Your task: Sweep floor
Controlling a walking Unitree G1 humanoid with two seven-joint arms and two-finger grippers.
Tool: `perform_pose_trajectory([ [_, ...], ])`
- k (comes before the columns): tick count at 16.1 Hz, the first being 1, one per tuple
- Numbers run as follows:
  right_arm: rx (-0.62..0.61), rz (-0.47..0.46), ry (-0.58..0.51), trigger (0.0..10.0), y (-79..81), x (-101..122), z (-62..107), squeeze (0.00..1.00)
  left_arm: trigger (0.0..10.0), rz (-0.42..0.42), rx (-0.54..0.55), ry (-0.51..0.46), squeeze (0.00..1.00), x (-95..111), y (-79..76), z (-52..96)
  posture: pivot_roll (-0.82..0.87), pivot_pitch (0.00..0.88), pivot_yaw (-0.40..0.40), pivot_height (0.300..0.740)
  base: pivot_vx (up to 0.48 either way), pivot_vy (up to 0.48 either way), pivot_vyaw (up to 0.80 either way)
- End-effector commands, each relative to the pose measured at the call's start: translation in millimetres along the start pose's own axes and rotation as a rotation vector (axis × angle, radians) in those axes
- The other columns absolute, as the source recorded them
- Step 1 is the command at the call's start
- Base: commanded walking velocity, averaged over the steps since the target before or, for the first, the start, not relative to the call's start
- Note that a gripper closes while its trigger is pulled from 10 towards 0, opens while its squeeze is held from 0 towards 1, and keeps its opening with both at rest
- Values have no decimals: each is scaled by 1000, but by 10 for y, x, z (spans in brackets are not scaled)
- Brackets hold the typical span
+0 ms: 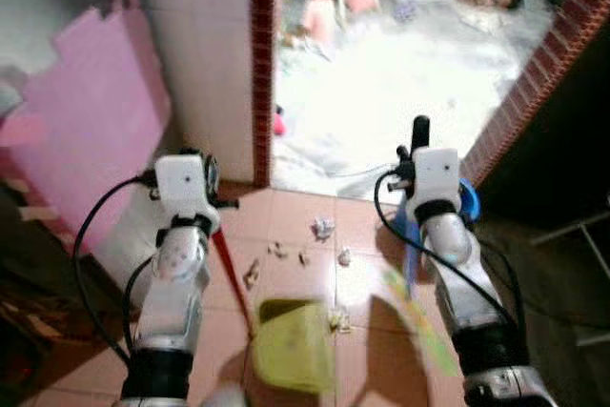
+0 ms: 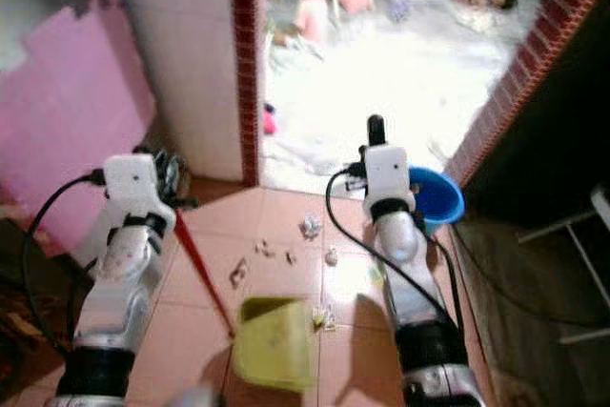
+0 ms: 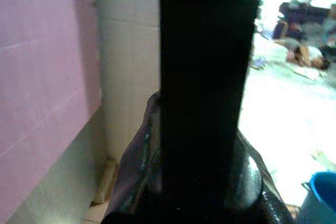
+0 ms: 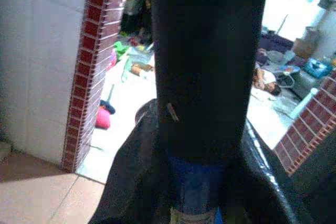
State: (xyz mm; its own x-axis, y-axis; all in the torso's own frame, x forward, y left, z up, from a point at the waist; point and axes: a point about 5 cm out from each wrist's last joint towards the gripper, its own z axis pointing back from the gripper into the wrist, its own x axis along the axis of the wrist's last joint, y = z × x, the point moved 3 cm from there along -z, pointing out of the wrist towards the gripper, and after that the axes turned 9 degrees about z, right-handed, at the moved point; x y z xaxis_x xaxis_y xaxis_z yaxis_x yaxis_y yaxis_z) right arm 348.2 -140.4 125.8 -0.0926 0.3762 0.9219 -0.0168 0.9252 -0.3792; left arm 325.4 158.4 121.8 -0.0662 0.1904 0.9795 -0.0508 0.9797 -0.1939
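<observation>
Left eye view: the left gripper [image 1: 195, 199] grips a red-handled dustpan [image 1: 291, 342] at 6 o'clock. The right gripper [image 1: 419, 140] grips a blue broom handle [image 1: 410, 259] pointing down, with paper scraps [image 1: 322, 228] on the tiled floor [image 1: 286, 216] between them.

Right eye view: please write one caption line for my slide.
Both arms raised over scraps of paper and a yellow-green dustpan on a tiled floor, facing a bright doorway.

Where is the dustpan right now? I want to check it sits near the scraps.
In the left eye view, the yellow-green dustpan sits on the tiled floor between the two arms, just below the paper scraps.
</observation>
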Motion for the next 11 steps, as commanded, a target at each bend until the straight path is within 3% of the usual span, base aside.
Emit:
perform_pose_trajectory([
  [1,-12,-19,-72,10000,-35,184,-46,0,10000,-31,-6,-54,0,138,-23,-35,-3,14,-64,740,356,0,0],
  [11,-3,-34,-62,10000,19,154,-15,0,10000,-61,-9,-73,0,134,-134,-107,-16,14,-52,740,32,0,0],
])
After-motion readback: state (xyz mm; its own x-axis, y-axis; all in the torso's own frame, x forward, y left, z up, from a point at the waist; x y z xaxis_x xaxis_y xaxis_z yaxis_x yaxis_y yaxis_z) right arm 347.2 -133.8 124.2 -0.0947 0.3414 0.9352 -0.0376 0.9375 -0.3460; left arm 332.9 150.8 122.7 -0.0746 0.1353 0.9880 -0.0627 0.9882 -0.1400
